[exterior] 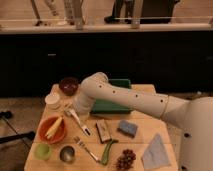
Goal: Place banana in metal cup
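Yellow banana [53,128] lies diagonally in orange bowl [42,136], upper end toward the spread, empty pincer [74,114] nearby.

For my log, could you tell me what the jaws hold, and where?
Nothing: the gripper hovers, jaws open, beside the orange bowl holding the pale yellow banana.
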`<control>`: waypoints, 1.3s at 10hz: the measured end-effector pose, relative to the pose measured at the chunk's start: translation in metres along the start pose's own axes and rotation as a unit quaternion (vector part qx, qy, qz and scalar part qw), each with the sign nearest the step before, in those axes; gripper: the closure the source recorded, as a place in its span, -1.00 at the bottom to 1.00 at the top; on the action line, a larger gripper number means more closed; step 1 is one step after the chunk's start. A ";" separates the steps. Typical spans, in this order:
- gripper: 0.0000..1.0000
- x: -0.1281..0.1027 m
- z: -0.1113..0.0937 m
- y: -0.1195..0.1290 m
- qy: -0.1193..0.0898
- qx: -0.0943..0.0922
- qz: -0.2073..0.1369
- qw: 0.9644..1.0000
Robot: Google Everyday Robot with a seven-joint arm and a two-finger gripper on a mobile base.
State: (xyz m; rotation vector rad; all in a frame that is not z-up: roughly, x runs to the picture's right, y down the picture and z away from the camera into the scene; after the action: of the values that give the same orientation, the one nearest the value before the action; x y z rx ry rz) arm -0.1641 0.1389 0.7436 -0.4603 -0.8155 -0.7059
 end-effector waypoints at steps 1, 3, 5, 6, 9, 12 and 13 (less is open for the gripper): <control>-0.47 -0.001 0.008 -0.007 -0.006 -0.001 -0.005 1.000; -0.47 -0.006 0.029 -0.030 -0.018 0.000 -0.014 1.000; -0.47 -0.007 0.035 -0.039 -0.020 0.008 -0.015 1.000; -0.47 -0.008 0.037 -0.043 -0.020 0.019 -0.015 1.000; -0.47 -0.026 0.055 -0.064 -0.031 0.037 -0.022 0.999; -0.47 -0.044 0.074 -0.083 -0.051 0.037 -0.041 0.997; -0.47 -0.047 0.080 -0.086 -0.055 0.035 -0.046 0.997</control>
State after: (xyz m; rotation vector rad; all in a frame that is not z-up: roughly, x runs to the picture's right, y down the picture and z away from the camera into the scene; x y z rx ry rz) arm -0.2887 0.1481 0.7646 -0.4027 -0.9670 -0.7386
